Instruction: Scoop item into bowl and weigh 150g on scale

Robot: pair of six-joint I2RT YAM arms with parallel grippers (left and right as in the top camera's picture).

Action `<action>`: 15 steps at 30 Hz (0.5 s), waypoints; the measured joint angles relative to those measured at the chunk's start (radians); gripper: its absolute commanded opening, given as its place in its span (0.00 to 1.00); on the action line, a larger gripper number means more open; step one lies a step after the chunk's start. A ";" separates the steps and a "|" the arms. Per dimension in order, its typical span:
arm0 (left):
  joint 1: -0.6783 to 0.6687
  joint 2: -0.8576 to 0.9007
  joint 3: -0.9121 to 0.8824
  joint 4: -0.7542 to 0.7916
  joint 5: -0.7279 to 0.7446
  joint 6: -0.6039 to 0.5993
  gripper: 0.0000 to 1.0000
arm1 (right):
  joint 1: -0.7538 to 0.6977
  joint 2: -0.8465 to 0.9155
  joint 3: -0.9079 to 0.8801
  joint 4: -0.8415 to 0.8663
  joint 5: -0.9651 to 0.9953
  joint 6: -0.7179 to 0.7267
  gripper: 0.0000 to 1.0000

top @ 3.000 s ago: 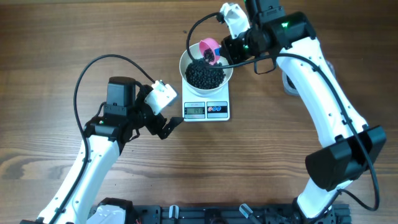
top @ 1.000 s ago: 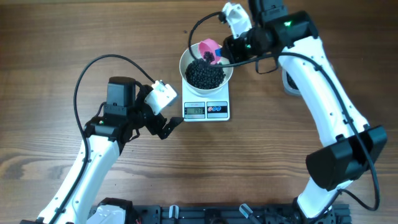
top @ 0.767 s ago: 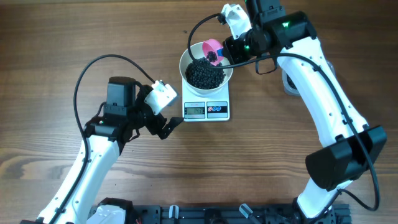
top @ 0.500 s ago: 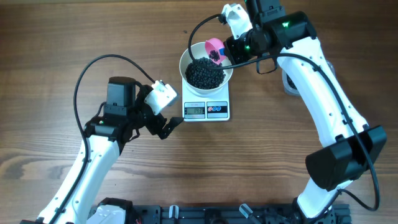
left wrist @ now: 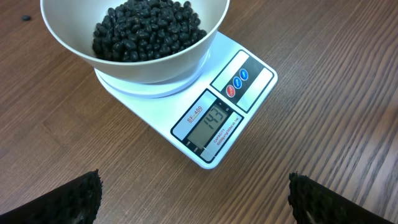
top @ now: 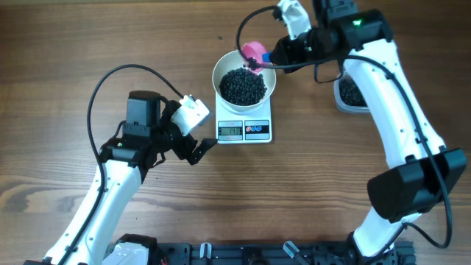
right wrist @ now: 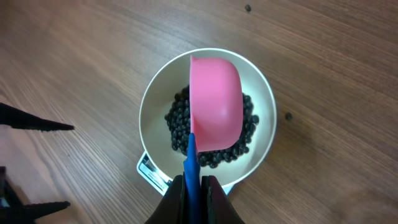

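One bowl (top: 217, 79), white and round, sits squarely on the one scale (top: 259, 130). It holds the item (top: 243, 87), a dark heap of small black beans covering its floor.

Progress: loading appears well advanced. In the left wrist view the display looks to read 143, just short of target, so I judge a small top-up is left, followed by a check of the reading.

Right hand (right wrist: 194, 190): clamped tight on the blue handle of the pink scoop (right wrist: 216, 102), whose cup hangs over the far side of the bowl. A few beans show in the cup.

Left hand (left wrist: 196, 199): jaws spread fully wide, holding nothing, hovering over the tabletop (top: 73, 44) near the front left of the scale.

Count:
- Bowls: one.
- Scales: one.
- Scoops: one.
- Supply tubs: one clear tub (top: 352, 92) with beans, well to the right of the bowl and partly hidden by the right arm.
- Stray beans: two on the wood in the right wrist view and one in the left wrist view.
- Beans in the bowl: too many to number.
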 measured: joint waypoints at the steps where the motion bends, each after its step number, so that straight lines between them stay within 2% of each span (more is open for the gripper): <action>1: 0.000 0.000 0.000 0.000 0.000 0.000 1.00 | -0.009 0.000 0.000 0.000 -0.011 0.003 0.04; 15: 0.000 0.000 0.000 0.000 0.000 0.000 1.00 | -0.020 0.000 0.000 0.000 -0.044 0.011 0.04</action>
